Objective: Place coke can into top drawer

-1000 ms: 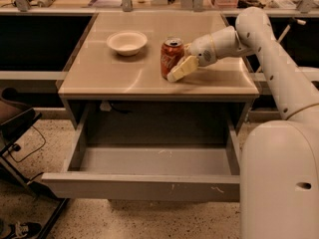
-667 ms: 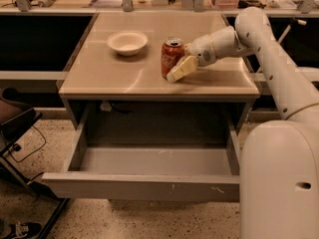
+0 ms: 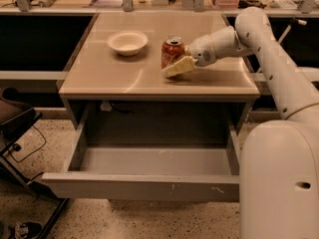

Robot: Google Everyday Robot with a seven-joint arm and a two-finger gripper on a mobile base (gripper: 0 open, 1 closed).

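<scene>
The coke can (image 3: pixel 172 51), red with a silver top, stands upright on the table top, right of the middle. My gripper (image 3: pixel 170 65) reaches in from the right and is closing around the can near its base. One pale finger (image 3: pixel 178 67) lies across the can's front; the other is hidden behind the can. The top drawer (image 3: pixel 142 185) is pulled fully out below the table, and its grey inside holds nothing.
A white bowl (image 3: pixel 127 42) sits on the table (image 3: pixel 124 81) left of the can. My white arm and base (image 3: pixel 279 173) stand at the drawer's right side. A dark chair (image 3: pixel 15 121) and cables are on the floor at the left. Shelving with clutter runs behind the table.
</scene>
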